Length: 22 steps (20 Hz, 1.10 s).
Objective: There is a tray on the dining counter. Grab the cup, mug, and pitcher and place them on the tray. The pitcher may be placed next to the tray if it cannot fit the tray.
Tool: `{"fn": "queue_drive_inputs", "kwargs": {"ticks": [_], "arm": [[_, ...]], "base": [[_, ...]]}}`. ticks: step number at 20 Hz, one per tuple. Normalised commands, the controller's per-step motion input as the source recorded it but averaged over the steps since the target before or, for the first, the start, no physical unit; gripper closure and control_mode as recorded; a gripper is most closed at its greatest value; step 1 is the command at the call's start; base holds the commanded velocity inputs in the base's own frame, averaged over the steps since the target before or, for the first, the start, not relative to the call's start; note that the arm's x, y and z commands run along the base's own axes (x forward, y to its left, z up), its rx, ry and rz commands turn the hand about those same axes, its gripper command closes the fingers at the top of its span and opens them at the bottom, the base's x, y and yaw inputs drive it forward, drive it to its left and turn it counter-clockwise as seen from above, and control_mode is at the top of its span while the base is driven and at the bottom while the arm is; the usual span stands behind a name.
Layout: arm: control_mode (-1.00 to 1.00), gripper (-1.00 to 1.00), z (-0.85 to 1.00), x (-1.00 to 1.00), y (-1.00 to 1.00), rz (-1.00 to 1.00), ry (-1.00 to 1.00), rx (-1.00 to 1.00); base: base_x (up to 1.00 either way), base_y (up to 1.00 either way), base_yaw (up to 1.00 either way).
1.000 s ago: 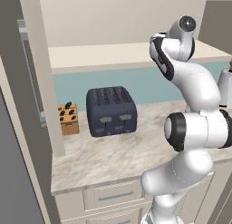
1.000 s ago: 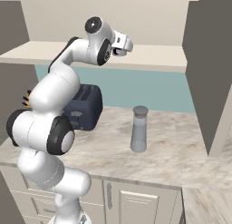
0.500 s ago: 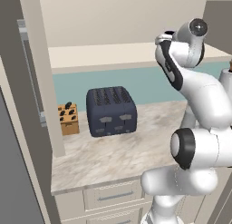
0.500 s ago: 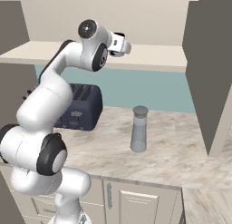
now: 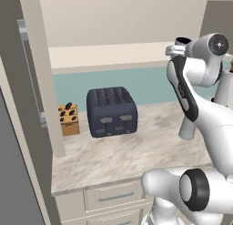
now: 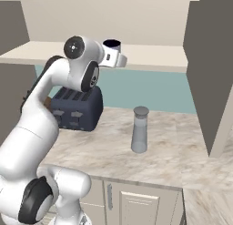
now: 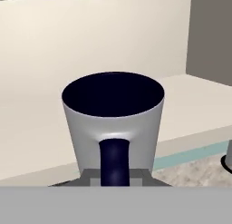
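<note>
Holding the mug by its handle, my gripper is clamped shut on it, high in the air above the counter. From the hand view the mug sits upright just ahead of my fingers, its dark handle facing me and its dark mouth open to the top. From the right base view its dark rim pokes up past my wrist, level with the pale shelf behind. In the left base view the same rim shows beside my upper joint.

Down on the marble counter, the pitcher stands upright with its silvery lid on, well apart from the mug. A dark toaster sits to its left, against the teal backsplash, and a small wooden knife block stands just beside the toaster.
</note>
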Motion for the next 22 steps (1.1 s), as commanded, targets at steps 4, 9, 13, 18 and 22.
{"fn": "queue_drive_inputs", "kwargs": {"ticks": [4, 9, 13, 18, 22], "arm": [[-1.0, 1.0, 0.33, -0.55, 0.01, 0.0, 0.09, -0.04], [-1.0, 1.0, 0.2, -0.62, 0.17, 0.0, 0.14, -0.08], [-1.0, 1.0, -0.03, -0.82, 0.64, 0.04, 0.02, -0.06], [-1.0, 1.0, -0.01, -0.79, 0.45, 0.04, 0.0, 0.0], [-1.0, 1.0, 0.0, -0.72, 0.0, 0.03, 0.0, 0.04]], "base": [[0.0, 0.0, 0.0], [0.0, 0.0, 0.0], [0.0, 0.0, 0.0], [0.0, 0.0, 0.0], [0.0, 0.0, 0.0]]}}
